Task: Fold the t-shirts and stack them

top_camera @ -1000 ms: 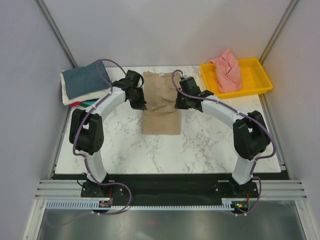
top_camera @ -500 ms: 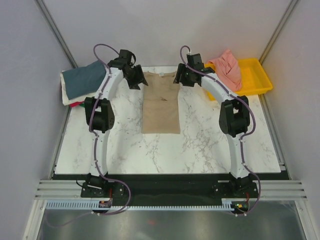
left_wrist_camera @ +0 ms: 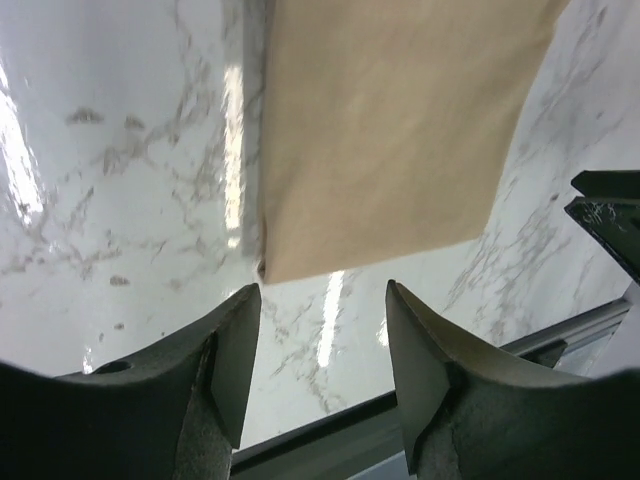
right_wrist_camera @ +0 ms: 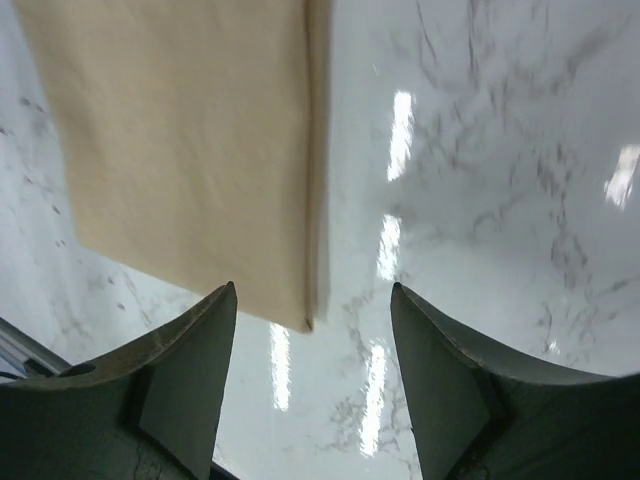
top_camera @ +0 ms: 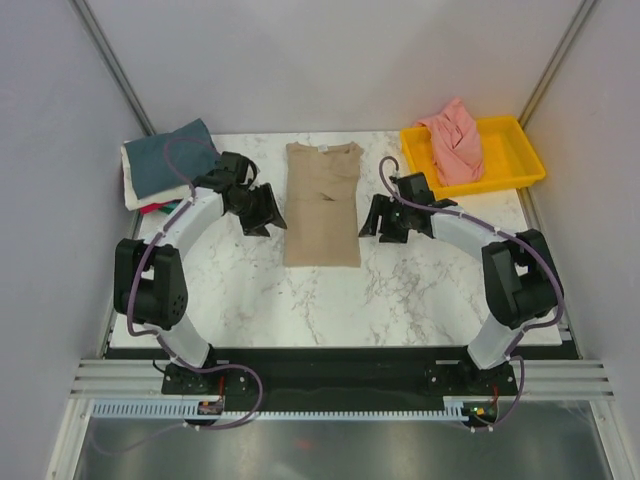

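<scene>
- Centre of the white marble table (top_camera: 420,290): the tan t-shirt (top_camera: 322,205) lies flat, folded into a long narrow rectangle, with its collar end toward the far edge and its hem end toward the arms.
- Just off the shirt's left edge, about halfway along, sits the left gripper (top_camera: 268,215). Its jaws are spread wide and nothing is between them.
- From the left wrist camera, its dark fingers (left_wrist_camera: 235,365) frame bare marble. A near corner of the tan cloth lies just beyond the tips, apart from them.
- Just off the shirt's opposite edge sits the right gripper (top_camera: 380,222), likewise spread wide and empty. Its wrist camera shows a corner of the tan cloth just ahead of the tips, clear of them.
- At the far-left corner is a stack of folded shirts. The slate-blue shirt (top_camera: 165,160) is on top, the cream shirt (top_camera: 150,195) is under it, and slivers of teal and red cloth (top_camera: 165,207) show at the bottom.
- At the far-right corner, the yellow plastic tray (top_camera: 520,165) holds the crumpled salmon-pink shirt (top_camera: 455,140).
</scene>
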